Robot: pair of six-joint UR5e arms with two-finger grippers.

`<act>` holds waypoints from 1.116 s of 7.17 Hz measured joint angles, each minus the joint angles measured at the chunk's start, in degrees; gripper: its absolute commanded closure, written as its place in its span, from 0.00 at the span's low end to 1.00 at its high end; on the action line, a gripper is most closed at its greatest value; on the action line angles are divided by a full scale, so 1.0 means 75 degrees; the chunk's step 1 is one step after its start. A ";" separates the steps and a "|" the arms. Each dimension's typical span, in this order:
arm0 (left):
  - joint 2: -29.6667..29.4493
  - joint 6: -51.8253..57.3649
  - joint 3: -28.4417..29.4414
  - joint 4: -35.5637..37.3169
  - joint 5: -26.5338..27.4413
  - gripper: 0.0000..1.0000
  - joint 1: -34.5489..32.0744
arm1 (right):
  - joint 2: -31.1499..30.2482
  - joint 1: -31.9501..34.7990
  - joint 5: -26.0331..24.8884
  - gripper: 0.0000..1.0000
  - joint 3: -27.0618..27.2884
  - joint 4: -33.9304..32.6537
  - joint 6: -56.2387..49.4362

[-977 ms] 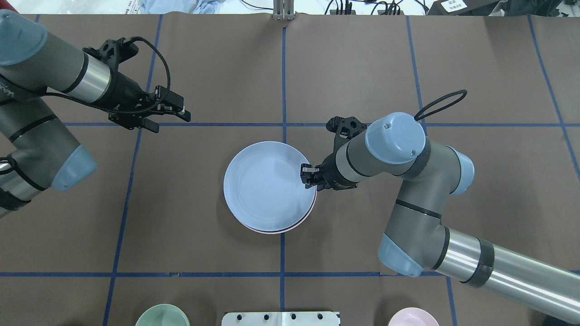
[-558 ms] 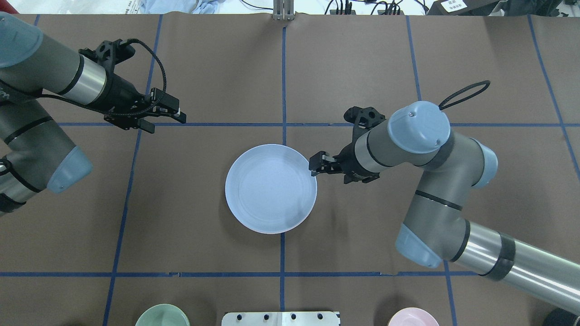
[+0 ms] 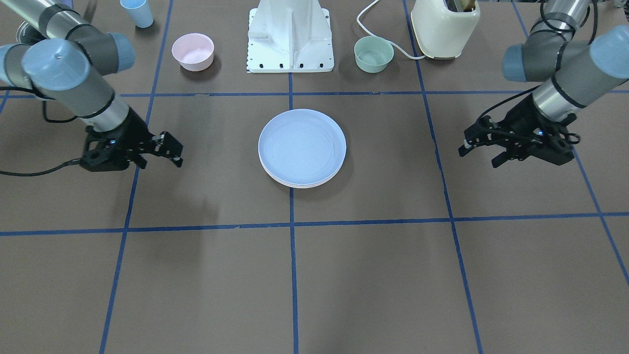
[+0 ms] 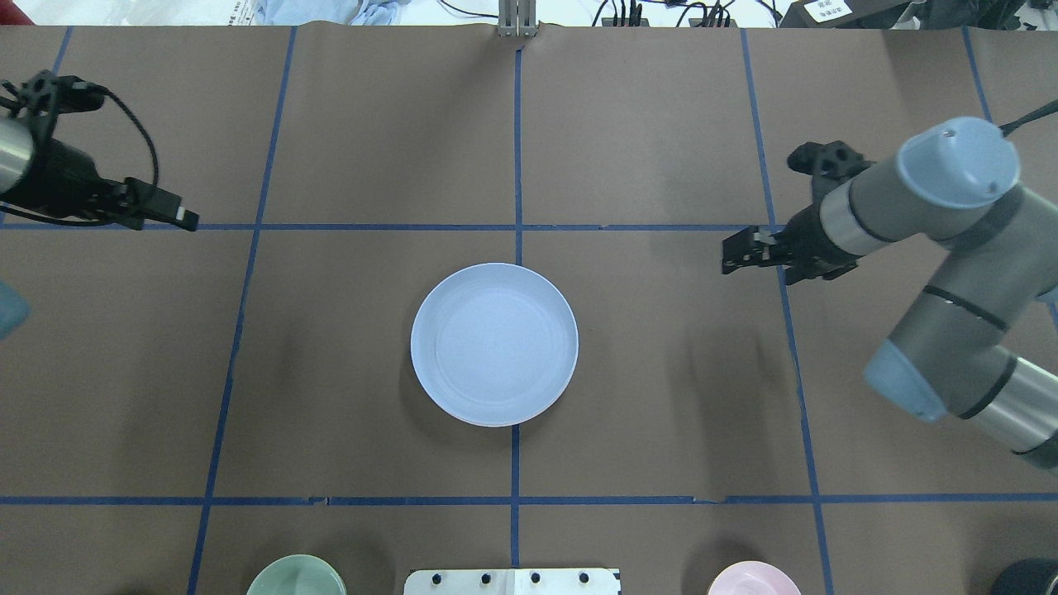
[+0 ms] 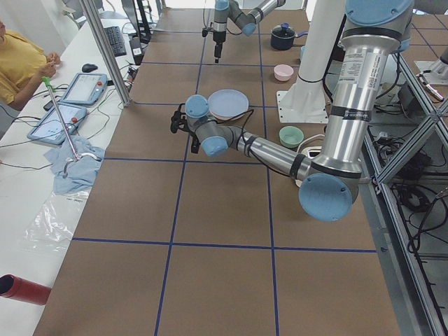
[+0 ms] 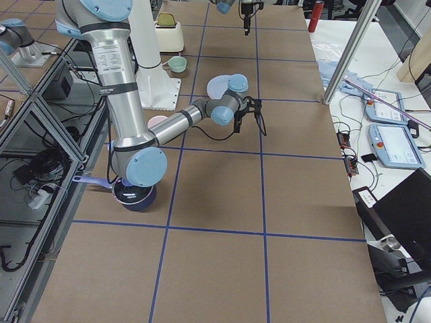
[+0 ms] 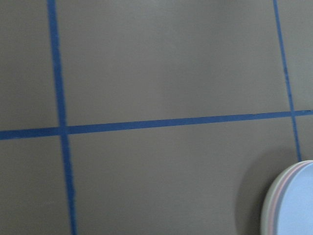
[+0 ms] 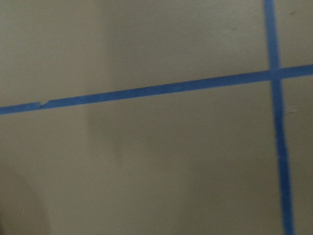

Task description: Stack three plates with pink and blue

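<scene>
The pale blue plate [image 4: 494, 344] lies on top of the stack at the table's middle. In the front view, pink and cream rims [image 3: 300, 186] show under the blue plate [image 3: 301, 147]. The left wrist view shows the stack's edge [image 7: 276, 205] with a pink stripe. My right gripper [image 4: 728, 254] is open and empty, well to the right of the stack; in the front view it [image 3: 173, 150] is on the left. My left gripper [image 4: 169, 216] is open and empty, far to the left; in the front view it [image 3: 475, 156] is on the right.
A small pink bowl [image 3: 192, 51] and a small mint-green bowl [image 3: 373, 53] stand either side of the white robot base [image 3: 291, 37]. A blue cup [image 3: 137, 12] and a cream toaster [image 3: 444, 24] stand near the robot. Blue tape lines cross the brown table.
My right gripper let go of the blue plate, which now sits squarely on the stack, and drew back to the right. My left arm drew back to the left.
</scene>
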 measured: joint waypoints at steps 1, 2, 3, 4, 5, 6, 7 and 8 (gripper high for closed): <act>0.0344 0.1065 0.0041 0.0034 0.0006 0.00 -0.0452 | -0.0510 0.0672 0.0339 0.00 -0.0014 -0.0035 -0.0963; 0.0583 0.2163 0.0139 0.0140 0.0025 0.00 -0.0954 | -0.0894 0.1390 0.0713 0.00 -0.0029 -0.0248 -0.1985; 0.0691 0.3255 0.0306 0.0362 0.0053 0.00 -0.1484 | -0.1109 0.2143 0.1072 0.00 -0.0022 -0.0752 -0.3077; 0.0731 0.4375 0.0542 0.0676 0.0081 0.00 -0.2071 | -0.1211 0.2912 0.1354 0.00 -0.0001 -0.1447 -0.4226; 0.0744 0.5230 0.0782 0.0932 0.0097 0.00 -0.2580 | -0.1328 0.3566 0.1520 0.00 0.0040 -0.2087 -0.5262; 0.0746 0.5721 0.0959 0.1085 0.0103 0.00 -0.2911 | -0.1550 0.4051 0.1599 0.00 0.0111 -0.2525 -0.6055; 0.0744 0.5932 0.1048 0.1271 0.0106 0.00 -0.3064 | -0.1797 0.4397 0.1632 0.00 0.0180 -0.2730 -0.6545; 0.0742 0.6047 0.1080 0.1474 0.0107 0.00 -0.3177 | -0.1966 0.4633 0.1658 0.00 0.0210 -0.2813 -0.6811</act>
